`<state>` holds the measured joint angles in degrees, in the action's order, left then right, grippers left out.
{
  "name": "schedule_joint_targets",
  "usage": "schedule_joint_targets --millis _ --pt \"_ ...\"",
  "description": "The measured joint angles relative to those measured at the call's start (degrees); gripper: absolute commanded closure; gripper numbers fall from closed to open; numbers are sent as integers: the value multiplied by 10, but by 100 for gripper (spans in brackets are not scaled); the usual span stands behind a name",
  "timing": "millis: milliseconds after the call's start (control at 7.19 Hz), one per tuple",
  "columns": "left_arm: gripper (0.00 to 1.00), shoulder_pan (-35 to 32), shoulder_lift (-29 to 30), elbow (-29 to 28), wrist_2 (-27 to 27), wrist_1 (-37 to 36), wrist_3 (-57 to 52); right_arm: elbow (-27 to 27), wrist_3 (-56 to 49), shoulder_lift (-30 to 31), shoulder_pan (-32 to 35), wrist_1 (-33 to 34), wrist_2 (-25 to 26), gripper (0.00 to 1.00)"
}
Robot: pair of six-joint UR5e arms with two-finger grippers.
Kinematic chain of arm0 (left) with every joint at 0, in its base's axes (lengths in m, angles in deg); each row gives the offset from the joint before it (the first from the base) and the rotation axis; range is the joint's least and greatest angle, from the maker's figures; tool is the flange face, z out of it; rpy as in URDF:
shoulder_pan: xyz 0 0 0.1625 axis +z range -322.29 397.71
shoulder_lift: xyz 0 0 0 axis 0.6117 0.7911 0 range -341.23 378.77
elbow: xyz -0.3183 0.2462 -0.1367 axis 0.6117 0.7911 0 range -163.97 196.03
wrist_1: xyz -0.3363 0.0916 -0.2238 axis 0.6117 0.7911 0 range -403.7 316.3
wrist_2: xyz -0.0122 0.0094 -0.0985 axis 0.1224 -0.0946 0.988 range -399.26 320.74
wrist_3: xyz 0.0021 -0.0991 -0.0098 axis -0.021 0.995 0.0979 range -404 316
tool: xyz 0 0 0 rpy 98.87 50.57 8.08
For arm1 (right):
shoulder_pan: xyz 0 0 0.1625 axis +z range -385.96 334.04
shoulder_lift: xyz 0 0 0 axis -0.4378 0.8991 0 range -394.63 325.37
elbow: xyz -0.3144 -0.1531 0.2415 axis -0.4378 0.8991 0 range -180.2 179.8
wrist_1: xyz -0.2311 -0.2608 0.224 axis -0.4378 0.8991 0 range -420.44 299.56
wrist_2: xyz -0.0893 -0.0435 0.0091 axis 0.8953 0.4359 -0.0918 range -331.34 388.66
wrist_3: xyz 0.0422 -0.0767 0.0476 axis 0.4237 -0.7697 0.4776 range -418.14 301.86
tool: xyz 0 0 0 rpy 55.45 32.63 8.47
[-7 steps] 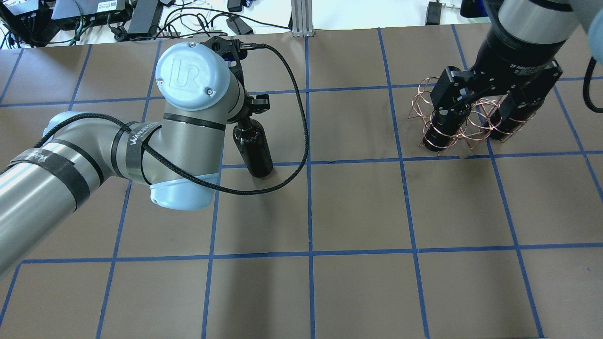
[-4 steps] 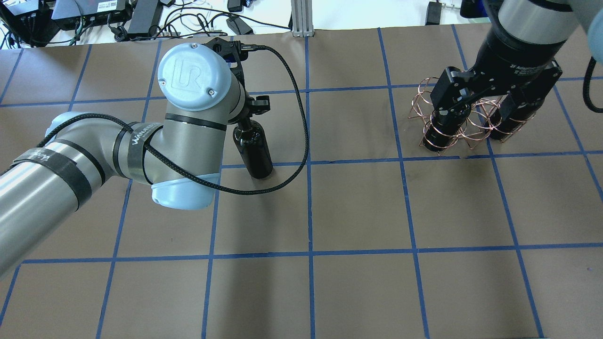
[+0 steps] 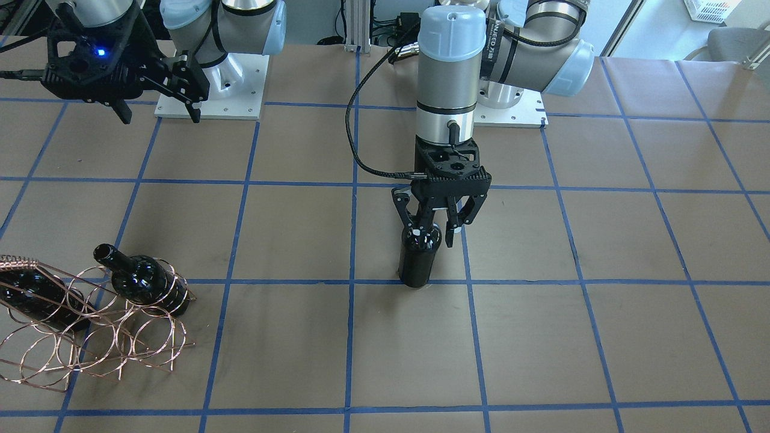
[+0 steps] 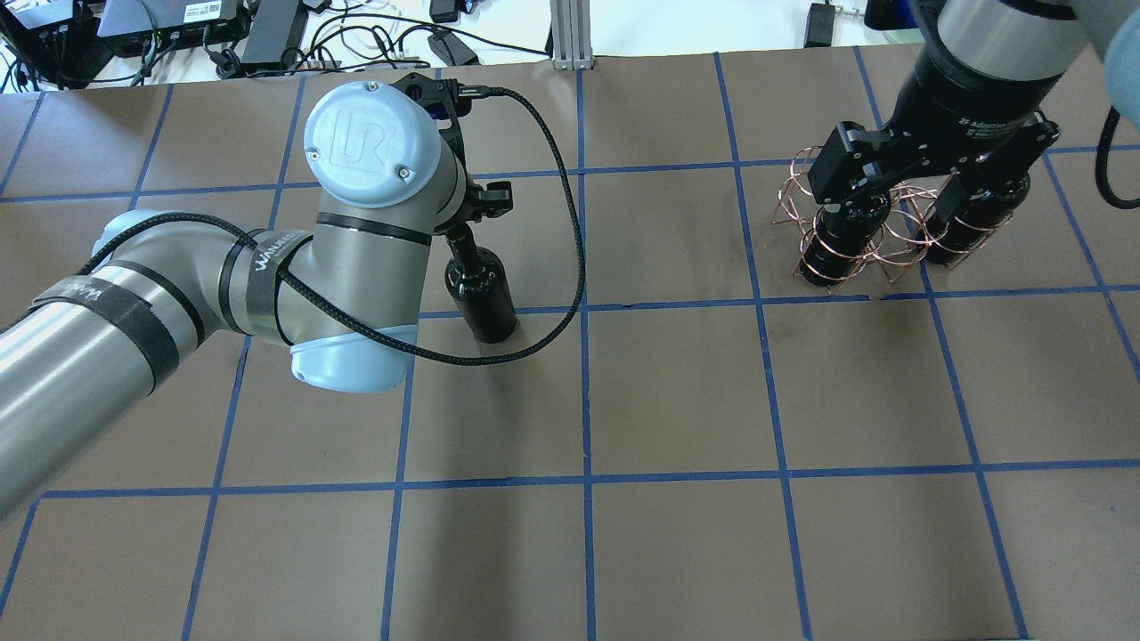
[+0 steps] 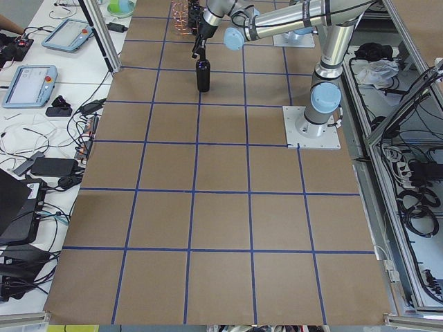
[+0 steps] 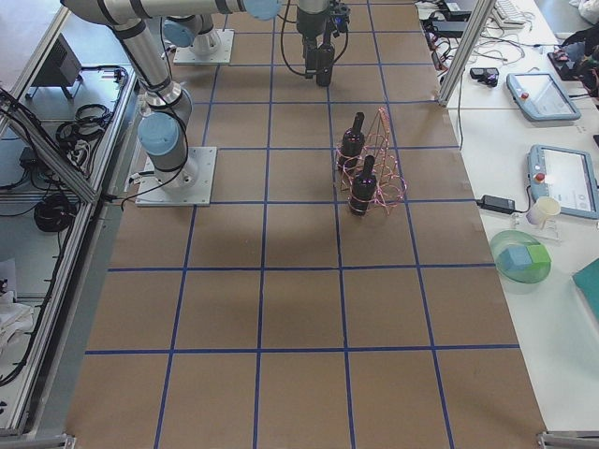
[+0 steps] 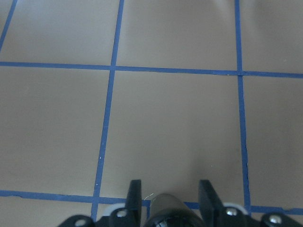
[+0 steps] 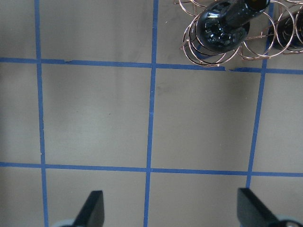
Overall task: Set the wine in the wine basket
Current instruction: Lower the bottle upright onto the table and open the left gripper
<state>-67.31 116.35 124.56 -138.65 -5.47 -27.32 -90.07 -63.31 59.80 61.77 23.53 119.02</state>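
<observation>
One wine bottle [image 3: 418, 261], glossy black, stands upright on the brown table near the middle [image 4: 488, 307]. My left gripper [image 3: 431, 231] is open, with a finger on each side of the neck. In the left wrist view a narrow gap shows between each finger and the mouth. The copper wire wine basket [image 3: 18, 263] lies far over on my right [image 4: 795, 182]. It holds two more bottles [image 3: 144, 279] [image 3: 30, 297]. My right gripper [image 4: 908, 200] hangs above the basket, wide open with nothing between its fingers [image 8: 94, 208].
Blue tape divides the brown table [image 4: 677, 392] into squares. The left arm's black cable [image 4: 570, 223] loops out beside the standing bottle. Beyond the table's far edge lie cables and electronics [image 4: 178, 18]. The two arm bases [image 3: 210, 90] stand at the robot's side.
The standing bottle now sits a little lower under my left gripper, with more of its neck showing. The left wrist has shifted slightly right. The right gripper has shifted slightly left above the basket.
</observation>
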Motion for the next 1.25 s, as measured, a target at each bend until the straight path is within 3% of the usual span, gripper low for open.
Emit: schedule_joint_targets --millis 139,556,973,1251 --pt "0 0 0 -1 0 0 0 -1 0 0 0 3 0 0" --pt "0 5 -10 -31 2 44 -1 -1 6 5 -1 6 8 0" --pt "0 61 -19 -168 66 295 -23 -1 4 9 -1 35 12 0" --pt "0 137 -30 -215 117 413 -95 -1 6 2 2 45 7 0"
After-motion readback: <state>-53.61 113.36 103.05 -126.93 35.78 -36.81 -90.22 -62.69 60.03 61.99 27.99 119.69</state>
